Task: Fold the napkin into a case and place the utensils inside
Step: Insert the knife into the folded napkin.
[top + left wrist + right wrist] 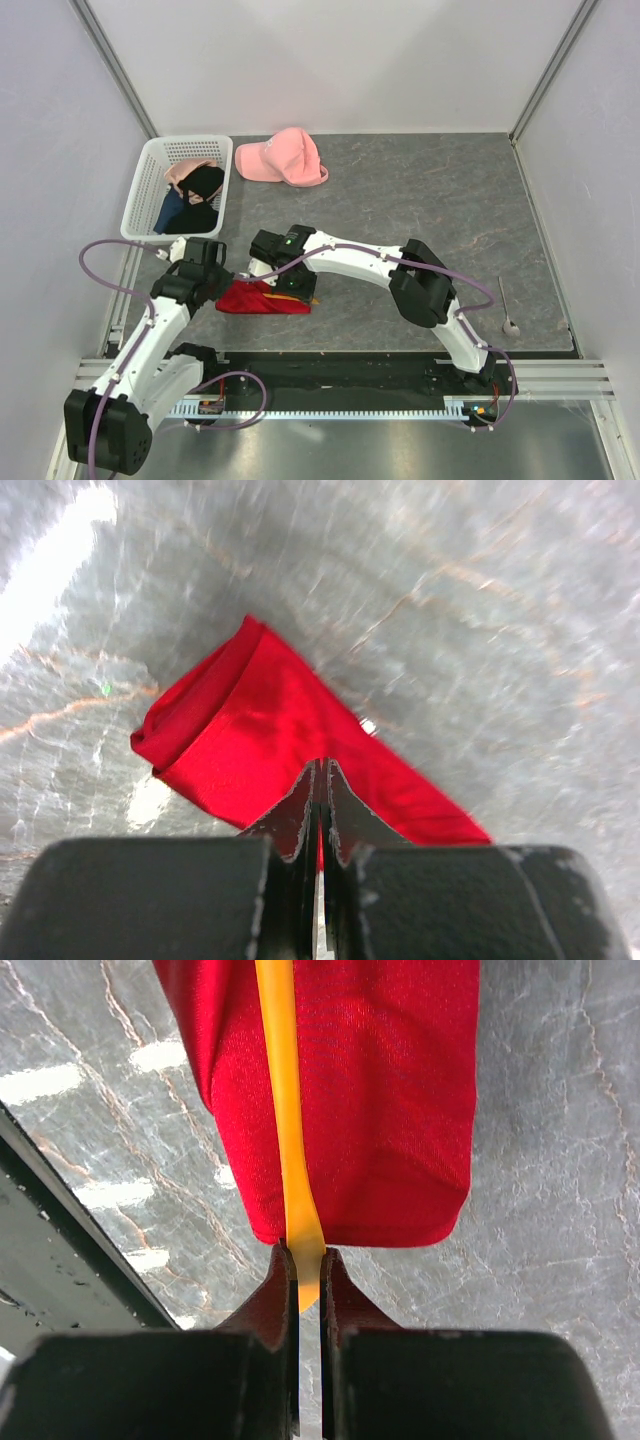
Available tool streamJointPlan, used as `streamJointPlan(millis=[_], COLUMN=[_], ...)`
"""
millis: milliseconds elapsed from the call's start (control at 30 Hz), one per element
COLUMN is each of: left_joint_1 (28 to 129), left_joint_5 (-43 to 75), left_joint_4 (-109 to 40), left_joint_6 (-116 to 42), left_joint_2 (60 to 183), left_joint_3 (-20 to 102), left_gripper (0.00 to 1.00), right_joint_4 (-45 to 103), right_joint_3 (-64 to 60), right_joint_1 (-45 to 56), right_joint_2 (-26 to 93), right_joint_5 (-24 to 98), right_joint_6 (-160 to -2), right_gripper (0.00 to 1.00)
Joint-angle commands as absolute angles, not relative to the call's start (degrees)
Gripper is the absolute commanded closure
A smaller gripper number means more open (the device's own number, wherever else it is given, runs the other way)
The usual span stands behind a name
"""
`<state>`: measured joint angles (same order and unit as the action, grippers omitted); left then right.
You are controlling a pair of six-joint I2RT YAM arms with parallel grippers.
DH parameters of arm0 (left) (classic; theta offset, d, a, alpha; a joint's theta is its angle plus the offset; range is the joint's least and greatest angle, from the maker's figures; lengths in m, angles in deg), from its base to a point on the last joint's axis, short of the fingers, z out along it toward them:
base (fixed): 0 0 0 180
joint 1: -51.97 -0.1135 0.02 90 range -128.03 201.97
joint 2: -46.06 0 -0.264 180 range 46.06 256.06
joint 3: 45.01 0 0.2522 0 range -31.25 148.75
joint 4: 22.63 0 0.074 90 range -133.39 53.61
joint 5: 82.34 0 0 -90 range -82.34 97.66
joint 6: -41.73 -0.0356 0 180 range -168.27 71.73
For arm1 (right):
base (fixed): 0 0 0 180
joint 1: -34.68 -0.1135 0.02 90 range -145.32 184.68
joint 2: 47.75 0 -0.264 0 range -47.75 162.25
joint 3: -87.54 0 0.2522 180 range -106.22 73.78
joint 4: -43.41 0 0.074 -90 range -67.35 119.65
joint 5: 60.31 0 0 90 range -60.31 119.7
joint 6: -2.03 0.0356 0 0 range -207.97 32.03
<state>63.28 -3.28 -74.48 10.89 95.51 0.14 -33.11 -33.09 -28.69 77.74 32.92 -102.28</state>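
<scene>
The red napkin [262,298] lies folded into a narrow long case on the grey table, close to the front edge. My left gripper [228,284] is shut at the case's left end. In the left wrist view its fingertips [322,767] hover above the red cloth [250,730]. My right gripper [292,284] is shut on the end of a thin orange utensil [287,1130]. The utensil runs from the jaws [309,1260] along a crease in the napkin [390,1110]. Its orange tip [313,299] peeks out at the case's right end.
A white basket [142,190] with black and blue garments stands at the back left. A pink cap [283,160] lies beside it. A small metal spoon [508,312] lies at the right. The black front rail [60,1260] runs just beside the napkin.
</scene>
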Motion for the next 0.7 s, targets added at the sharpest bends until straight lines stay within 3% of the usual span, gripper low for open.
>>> streamJointPlan(millis=[0, 667], left_joint_1=[62.7, 61.7], left_joint_5=[-9.5, -12.8], left_joint_4=[-76.7, -73.7], left_joint_6=[11.6, 12.3], left_joint_2=[96.2, 99.8], left_joint_3=[2.7, -1.4], left_gripper=[0.98, 0.98], right_joint_4=[-32.0, -31.9], right_joint_3=[-34.8, -41.5], right_joint_1=[-29.0, -29.0], right_joint_2=[78.4, 82.9], right_joint_5=[32.9, 35.0], right_joint_6=[-102.1, -101.3], right_gripper=[1.00, 1.00])
